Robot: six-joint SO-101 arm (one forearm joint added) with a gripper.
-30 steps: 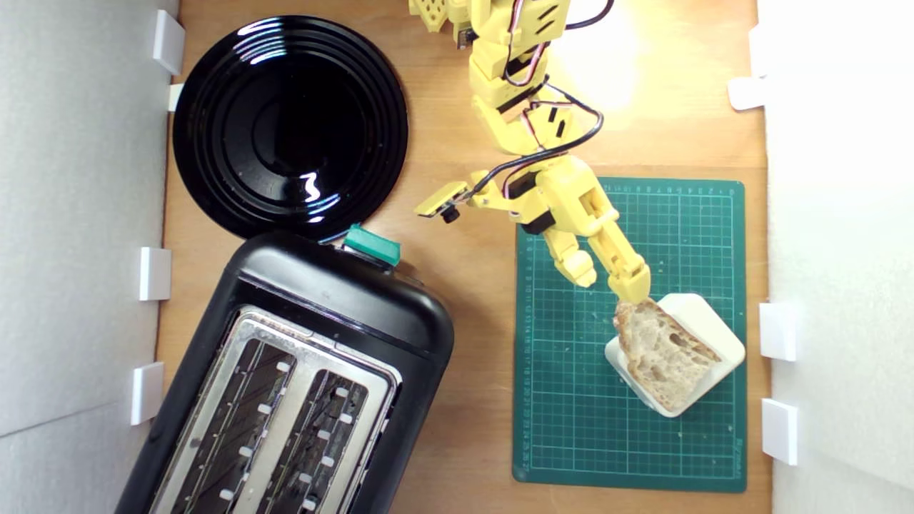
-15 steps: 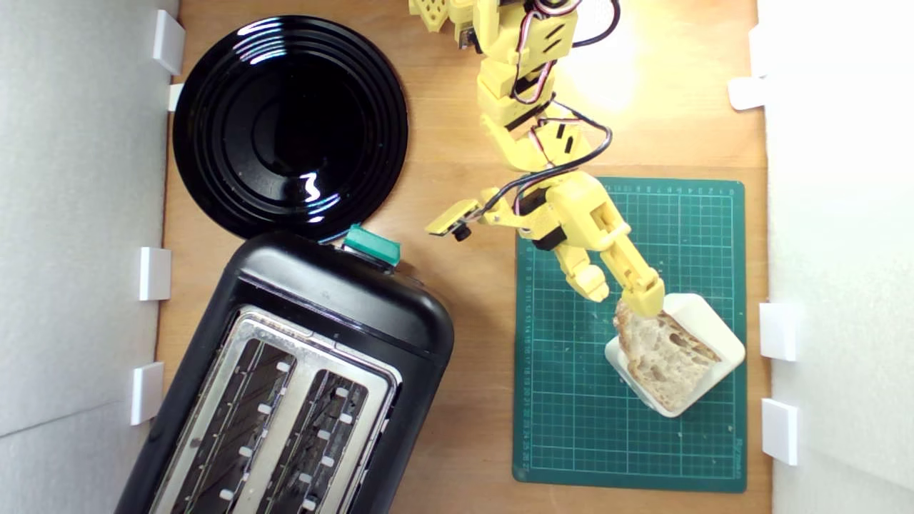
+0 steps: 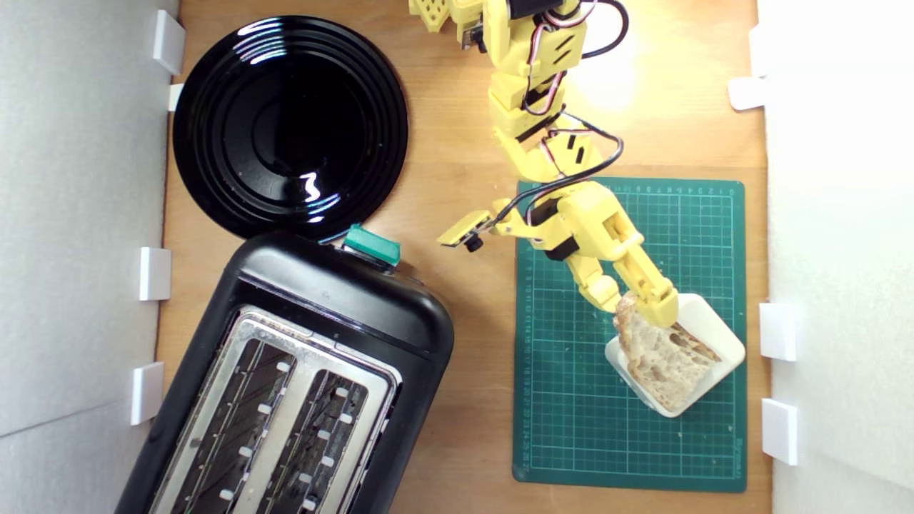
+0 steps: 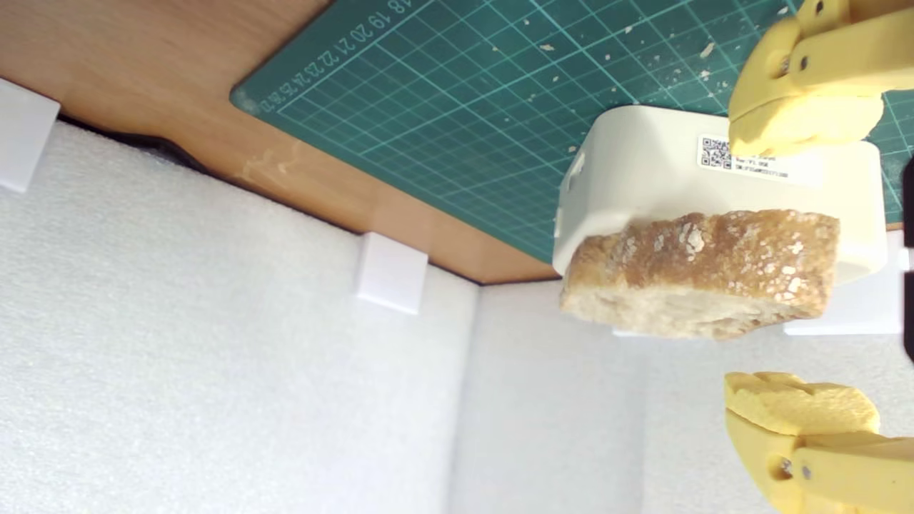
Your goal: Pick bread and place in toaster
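We are early in the job; our pincer (image 4: 803, 260) stands spread wide, one finger on each side of the bread's (image 4: 703, 271) crusty end, neither finger pressing it as far as the wrist view shows; nothing is gripped yet. The bread lies flat on top of a cream block (image 3: 707, 318) on the green mat (image 3: 571, 400), toward the exterior view's right; closing, lifting and carrying are all left to do. Across the desk (image 3: 471, 371), well apart toward the exterior view's left, the toaster (image 3: 343, 307) waits with both slots bare and its green lever (image 3: 371, 245) up; beyond it sits a black plate (image 3: 289, 121), which plays no part.
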